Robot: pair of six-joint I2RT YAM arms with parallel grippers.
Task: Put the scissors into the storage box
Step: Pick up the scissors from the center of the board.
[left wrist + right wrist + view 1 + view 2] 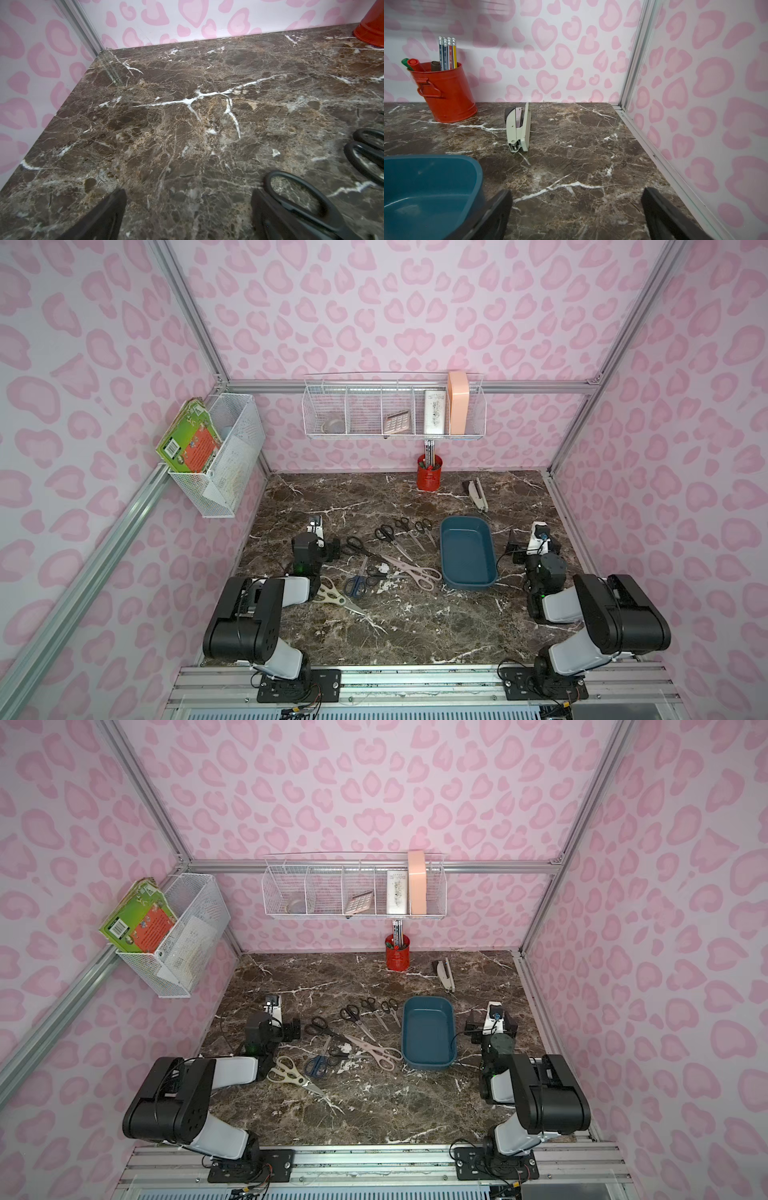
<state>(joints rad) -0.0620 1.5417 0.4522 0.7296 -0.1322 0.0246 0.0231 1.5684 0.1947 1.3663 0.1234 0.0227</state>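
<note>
Scissors [411,568] lie scattered on the marble tabletop [415,626] between the left gripper [187,218] and the storage box [467,556], all outside it. In a top view the cream-handled pair [332,598] is partly covered by the left arm [291,591]. Both grippers' jaws stand wide apart with nothing between them. The right gripper [577,216] sits just beside the box, of which its wrist view catches only a corner, and the left wrist view cuts the scissors down to black handle loops [334,225].

The left arm [245,622] and right arm [623,614] pair boxy black joint housings with rounded pale-grey links. Each has a black base plate [299,686] with silver screws and thin wires [312,697]. The left gripper [189,195] and right gripper [577,192] have matte black fingers [496,214].
</note>
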